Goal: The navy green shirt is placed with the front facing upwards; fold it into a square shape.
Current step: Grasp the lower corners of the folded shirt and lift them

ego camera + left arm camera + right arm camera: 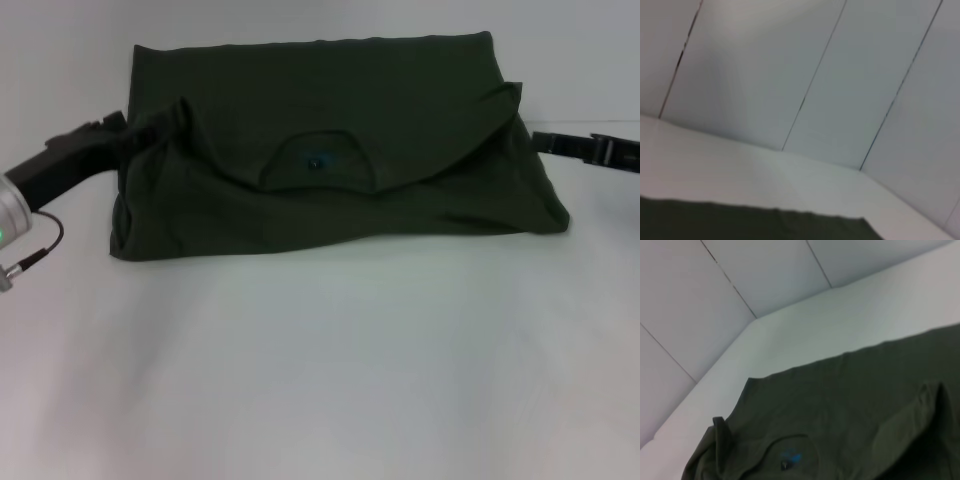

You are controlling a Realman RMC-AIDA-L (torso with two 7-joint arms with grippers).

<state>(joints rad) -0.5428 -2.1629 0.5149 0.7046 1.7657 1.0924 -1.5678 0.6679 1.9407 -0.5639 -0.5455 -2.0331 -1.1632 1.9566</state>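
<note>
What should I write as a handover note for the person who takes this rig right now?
Left gripper: at the left edge of the dark olive-green cotton shirt, fingertips open above the cloth.
Right gripper: low by the shirt's right edge, apart from the cloth.
Shirt: on the white table, folded across into a wide band, neck opening with blue label facing up.
Done: the crosswise fold.
Left: fold the sides inward to get a square, then flatten the wrinkles.

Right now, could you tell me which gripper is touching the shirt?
Neither: the left gripper, at the shirt's left edge, is above the cloth; the right gripper stands just off the right edge.
</note>
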